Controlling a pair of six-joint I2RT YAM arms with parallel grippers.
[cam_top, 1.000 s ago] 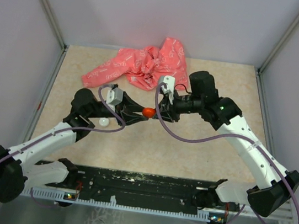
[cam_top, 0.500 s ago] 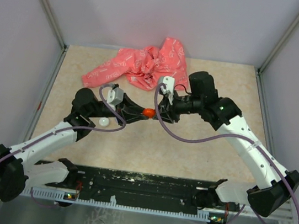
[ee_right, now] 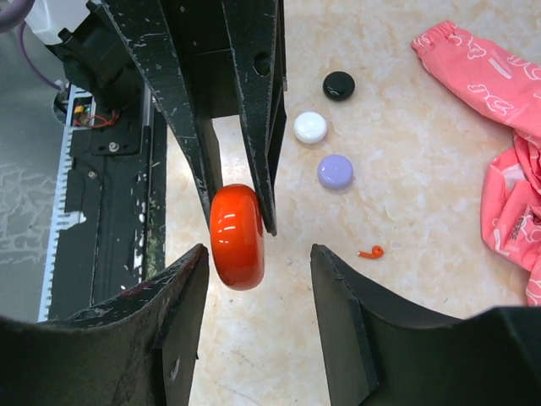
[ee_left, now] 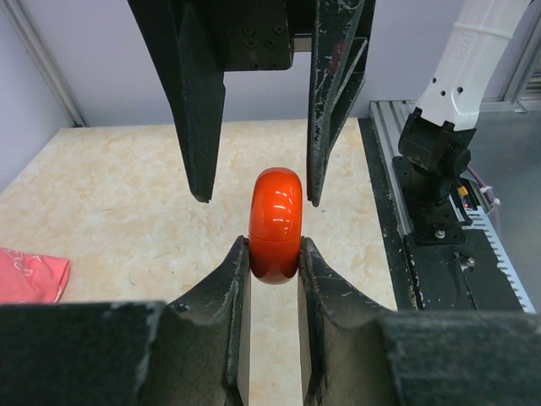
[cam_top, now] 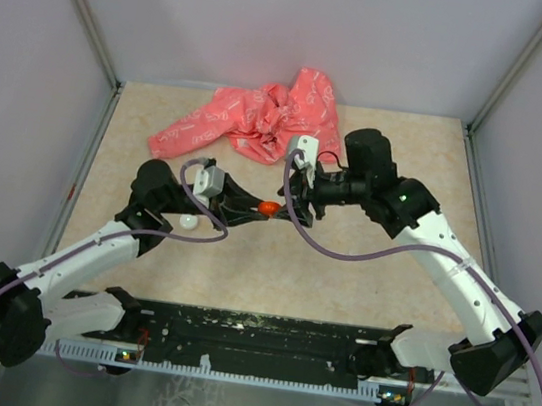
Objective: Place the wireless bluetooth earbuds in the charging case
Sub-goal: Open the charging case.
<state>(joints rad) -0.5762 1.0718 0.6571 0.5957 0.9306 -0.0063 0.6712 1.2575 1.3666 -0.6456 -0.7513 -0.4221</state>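
- Top view: your left jaws and right jaws meet tip to tip above the beige stone-patterned worktop. The glossy red-orange disc-shaped charging case sits between them, and a crumpled pink printed cloth lies beyond.
- Left wrist: your left jaws are narrow, clamping the case on edge. The right jaws stand wide on either side of it.
- Right wrist: the case sits off-centre inside your spread right jaws. Just outside them lies one tiny red earbud, with a lavender disc, a white disc and a black disc beyond.

charging case between left gripper and right gripper, cloth behind them
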